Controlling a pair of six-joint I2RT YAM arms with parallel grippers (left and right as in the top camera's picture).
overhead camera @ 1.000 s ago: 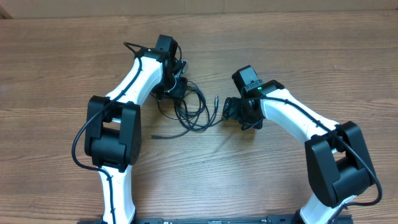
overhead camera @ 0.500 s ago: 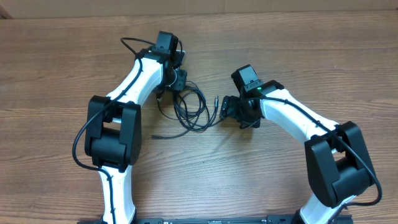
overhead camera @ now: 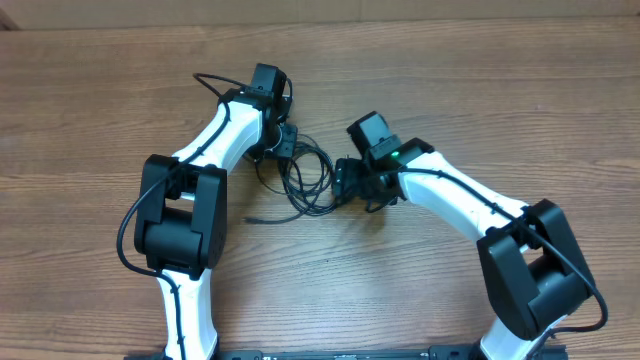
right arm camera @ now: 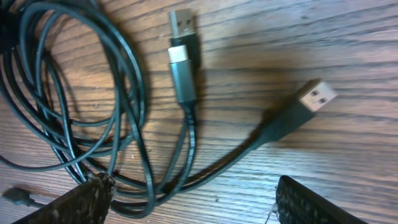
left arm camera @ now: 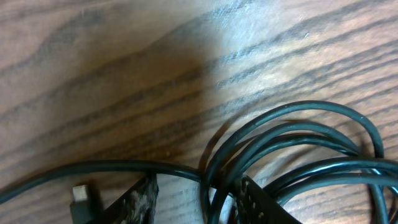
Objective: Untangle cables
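Several thin black cables [overhead camera: 305, 178] lay in tangled loops on the table [overhead camera: 480, 80], between both arms. The left end effector [left arm camera: 198, 190], at the bundle's far-left edge, stood partly open, with strands passing unpinched between its fingers. The right end effector [right arm camera: 193, 190], just right of the bundle, gaped wide and empty, three USB plugs [right arm camera: 182, 25] lying before it.

the cables [overhead camera: 305, 182] lie in a bunch between the two arms and block the way there. the left gripper [overhead camera: 283, 146] crowds the top of the bunch, the right gripper [overhead camera: 342, 182] its right side. the table [overhead camera: 320, 265] has bare wood below the bunch and far out on both sides.
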